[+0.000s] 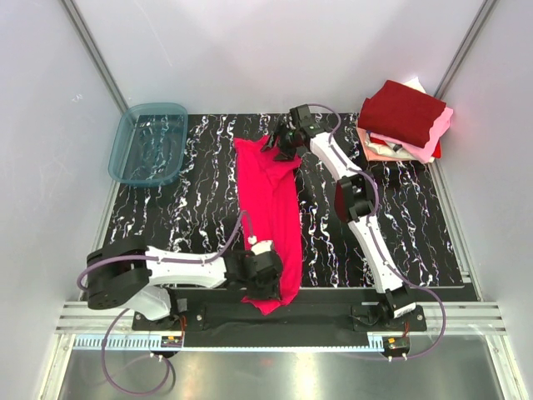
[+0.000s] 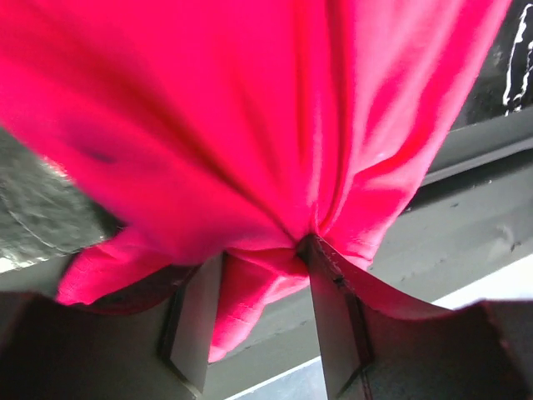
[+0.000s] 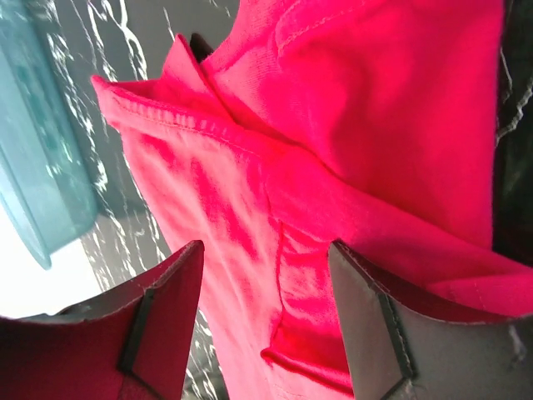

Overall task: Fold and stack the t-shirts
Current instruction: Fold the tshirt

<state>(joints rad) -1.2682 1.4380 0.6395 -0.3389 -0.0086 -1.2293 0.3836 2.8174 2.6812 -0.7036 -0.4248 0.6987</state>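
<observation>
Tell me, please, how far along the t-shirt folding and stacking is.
Done: a folded stack, maroon on top, sits at the far right corner. In hand: the pinkish-red shirt lies stretched, left gripper pinching its near end, right gripper open over its far end. Left: fold it and stack it.

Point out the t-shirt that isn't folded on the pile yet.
The bright pinkish-red t-shirt, spread lengthwise mid-table; the maroon, pink and salmon ones lie folded in the far-right stack.
</observation>
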